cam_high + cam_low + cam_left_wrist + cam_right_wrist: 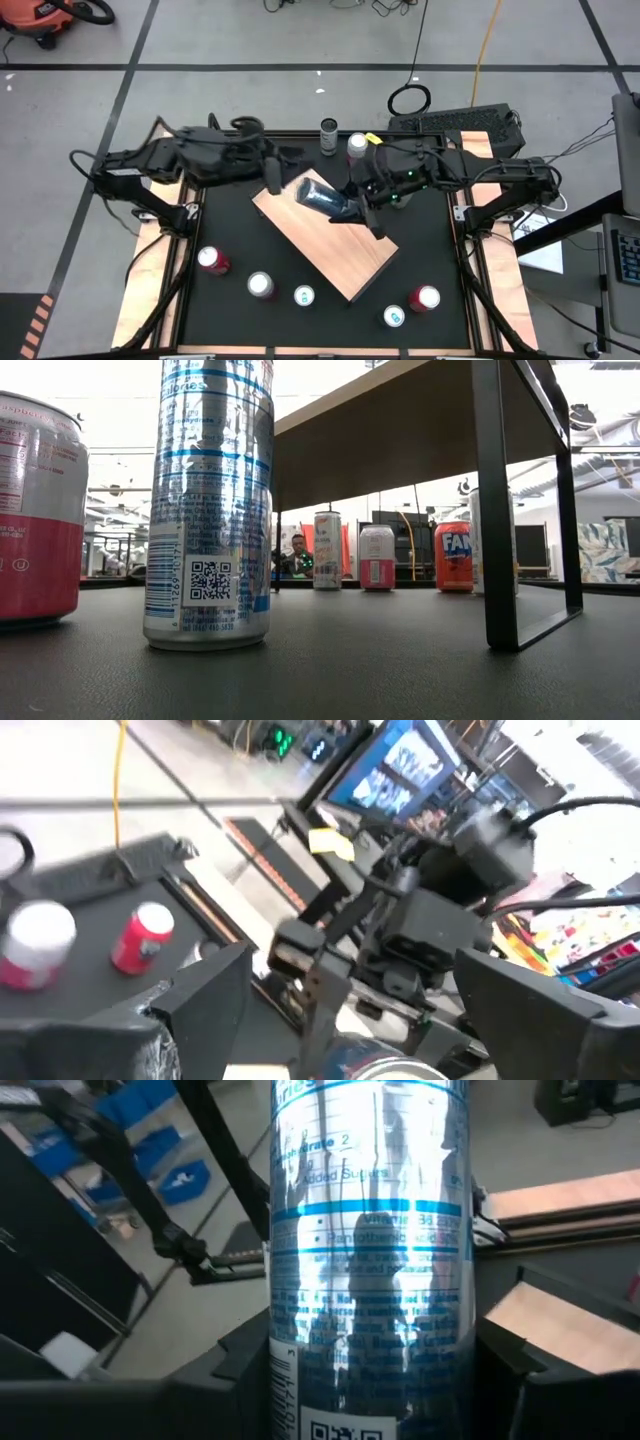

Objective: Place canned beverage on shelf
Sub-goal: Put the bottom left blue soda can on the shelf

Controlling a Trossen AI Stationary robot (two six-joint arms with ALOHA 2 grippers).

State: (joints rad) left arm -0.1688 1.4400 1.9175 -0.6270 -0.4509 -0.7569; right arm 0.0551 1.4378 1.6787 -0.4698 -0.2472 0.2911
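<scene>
Between the fingers of the right gripper (352,208) lies a slim silver-and-blue can (325,198), tipped on its side over the upper part of the shelf (335,250); the right wrist view shows its printed wall filling the space between the two dark fingers, which are closed on it. The can's free end points toward the left gripper (272,180), whose jaws stand spread apart just off that end, holding nothing, at the shelf's upper corner. From the left wrist camera the right arm's wrist block faces those open fingers (200,995) with the can's rim (390,1070) low between them.

Outward from the jaws, the pale wooden shelf runs diagonally across the black table (230,310). Just beyond the right gripper, at the table's far edge, stand a dark can (329,136) and a white-topped can (357,147). Well away on the near side stand a red can (212,260), a white-topped can with a red wall (261,285), two small white-and-teal cans (304,295) (394,316) and another red can (425,297).

The low view shows one tall silver-blue can (210,500) upright and close, a pink-and-white can (38,510) beside it, and the shelf's black leg (497,510).
</scene>
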